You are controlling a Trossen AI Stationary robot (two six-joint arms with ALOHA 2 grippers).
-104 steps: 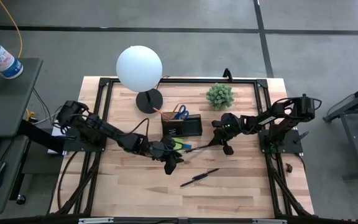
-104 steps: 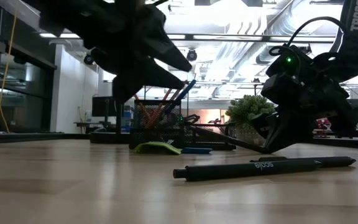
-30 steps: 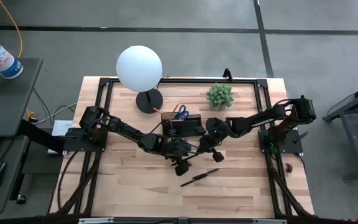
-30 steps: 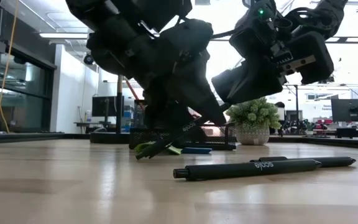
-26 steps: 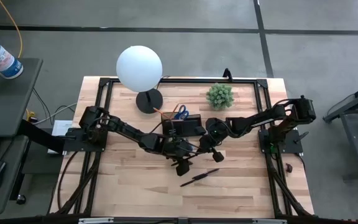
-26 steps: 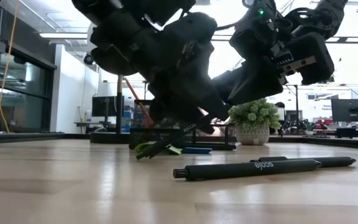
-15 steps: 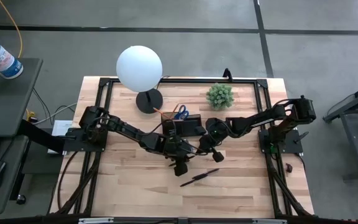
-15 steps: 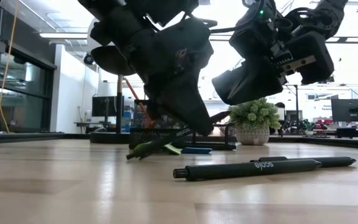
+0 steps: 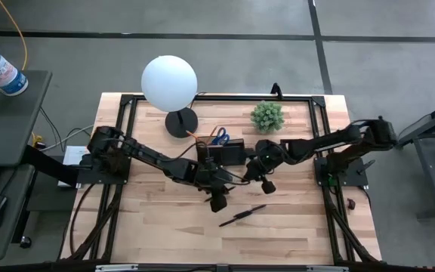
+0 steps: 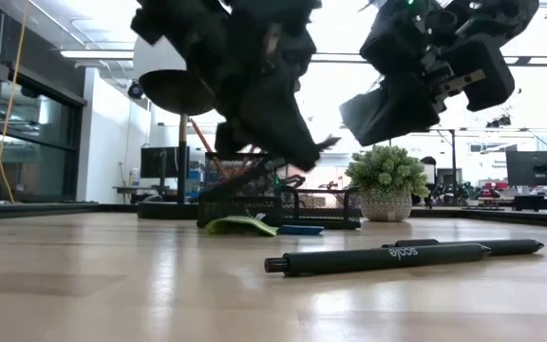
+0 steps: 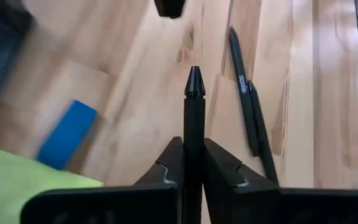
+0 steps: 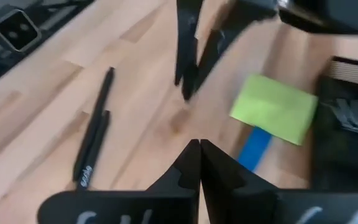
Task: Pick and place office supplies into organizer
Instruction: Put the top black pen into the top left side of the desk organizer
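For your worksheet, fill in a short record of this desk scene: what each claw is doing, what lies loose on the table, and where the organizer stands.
left claw: shut on a black pen, lifted off the table
right claw: shut, holding nothing, above the table
loose on table: two black pens, lime-green sticky-note pad, small blue block
organizer: mid-table, in front of the lamp base, scissors standing in it

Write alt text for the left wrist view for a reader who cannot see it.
The left gripper is shut on a slim black pen that points out over the pale wooden table. Two more black pens lie beyond, and a small blue block sits beside a lime-green sticky-note pad.
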